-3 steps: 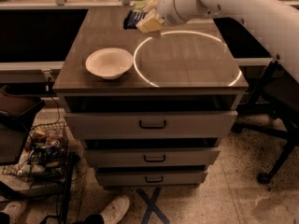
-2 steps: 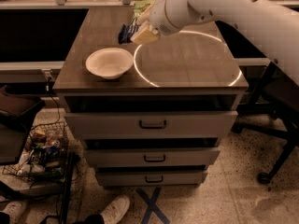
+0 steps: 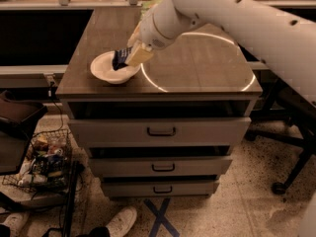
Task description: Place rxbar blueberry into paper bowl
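Observation:
The paper bowl (image 3: 105, 69), round and off-white, sits on the left part of the brown cabinet top (image 3: 197, 68). My gripper (image 3: 129, 57) is right over the bowl's right side, at the end of the white arm (image 3: 232, 19) that reaches in from the upper right. It is shut on the rxbar blueberry (image 3: 120, 59), a small dark blue bar held just above the bowl's inside, pointing down and to the left. The tan fingers (image 3: 139, 55) cover part of the bar.
A white ring of light (image 3: 197, 88) lies on the cabinet top right of the bowl. The cabinet has three drawers (image 3: 160, 131) in front. A wire basket of clutter (image 3: 42, 159) stands on the floor at left, a chair base (image 3: 291, 167) at right.
My gripper has carried the blue bar from the back middle of the cabinet top leftward and forward, down to just over the bowl.

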Motion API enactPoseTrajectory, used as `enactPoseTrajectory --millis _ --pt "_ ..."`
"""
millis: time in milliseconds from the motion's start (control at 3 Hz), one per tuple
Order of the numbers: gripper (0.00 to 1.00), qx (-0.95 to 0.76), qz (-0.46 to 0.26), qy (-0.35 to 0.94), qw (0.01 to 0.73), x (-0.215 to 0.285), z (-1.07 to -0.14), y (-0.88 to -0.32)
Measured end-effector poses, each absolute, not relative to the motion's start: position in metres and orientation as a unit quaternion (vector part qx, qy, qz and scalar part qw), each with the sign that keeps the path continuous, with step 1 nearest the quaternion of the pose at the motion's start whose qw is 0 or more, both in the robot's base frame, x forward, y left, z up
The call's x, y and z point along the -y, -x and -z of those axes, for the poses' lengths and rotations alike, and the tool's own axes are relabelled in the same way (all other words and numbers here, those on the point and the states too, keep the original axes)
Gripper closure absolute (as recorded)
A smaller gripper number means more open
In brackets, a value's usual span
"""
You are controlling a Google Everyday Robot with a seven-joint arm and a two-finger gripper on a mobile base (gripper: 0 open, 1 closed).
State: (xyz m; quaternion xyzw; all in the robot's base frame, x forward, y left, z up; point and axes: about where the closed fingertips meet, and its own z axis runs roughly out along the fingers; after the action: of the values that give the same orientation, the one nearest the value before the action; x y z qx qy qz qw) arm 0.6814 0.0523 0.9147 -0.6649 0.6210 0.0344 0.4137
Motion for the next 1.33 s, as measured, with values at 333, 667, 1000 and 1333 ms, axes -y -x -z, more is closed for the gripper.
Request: enactPoseTrajectory --millis 333,667,1000,1333 --pt "0.86 -0.62 -0.038 0.67 0.407 -0.0553 -0.9113 -0.6788" --pt "0.62 -0.619 -0.039 0.671 0.406 -0.0574 -0.9104 -0.6783" --pt "0.31 -0.618 -0.04 0.673 0.405 -0.0597 -0.9092 -0.6776" --pt "0.07 -0.618 -0.041 0.673 0.405 -0.0611 -0.9084 -0.6771"
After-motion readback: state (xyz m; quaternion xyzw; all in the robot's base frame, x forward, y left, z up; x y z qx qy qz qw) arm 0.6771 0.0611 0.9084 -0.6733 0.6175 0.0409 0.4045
